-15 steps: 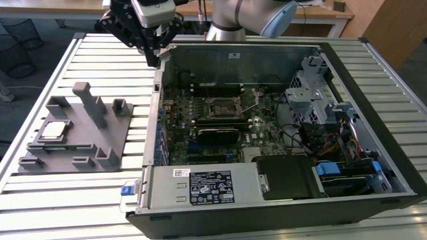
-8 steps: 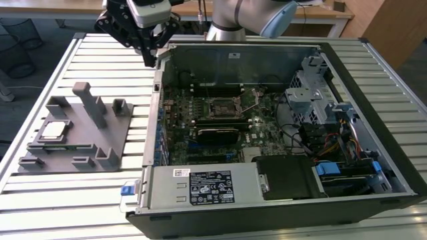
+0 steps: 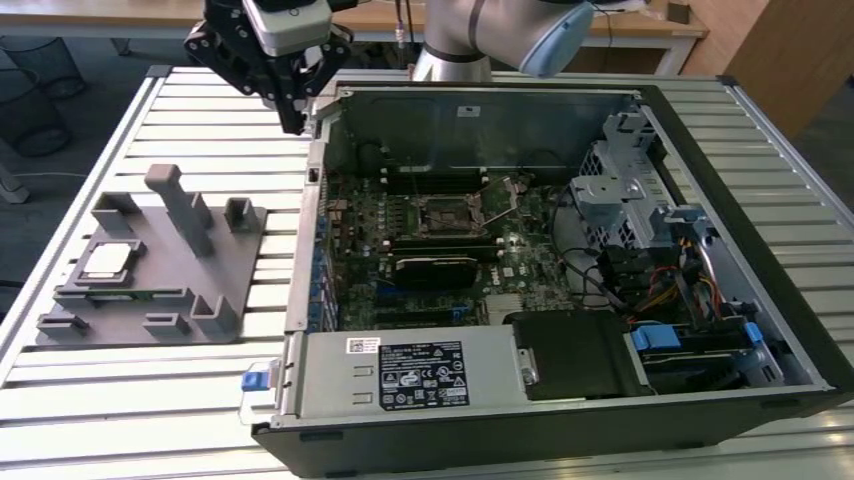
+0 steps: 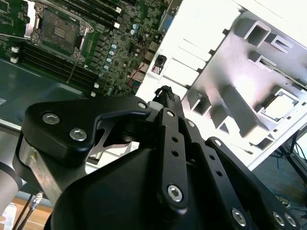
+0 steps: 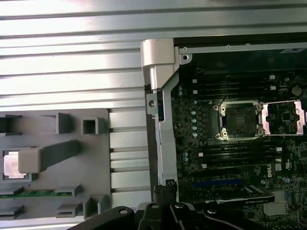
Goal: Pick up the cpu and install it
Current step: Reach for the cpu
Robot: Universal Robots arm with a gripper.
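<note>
The cpu (image 3: 107,262) is a small silvery square with a pale rim. It lies flat in a recess of the grey holder block (image 3: 200,280) on the exterior view's left. It also shows in both wrist views (image 4: 280,106) (image 5: 12,165), partly behind an upright post. The open motherboard socket (image 3: 447,212) (image 5: 238,122) (image 4: 57,29) sits inside the computer case (image 3: 481,120). My gripper (image 3: 291,125) (image 4: 165,91) (image 5: 168,184) hangs shut and holds nothing. It is above the table by the case's far corner, between holder and case, well away from the cpu.
The slatted metal table (image 3: 174,130) carries both the holder and the case. Inside the case are a drive cage (image 3: 627,190), a power supply (image 3: 400,370) and loose cables (image 3: 667,290). The holder's upright posts (image 3: 180,205) stand beside the cpu. Black bins (image 3: 34,90) stand on the floor.
</note>
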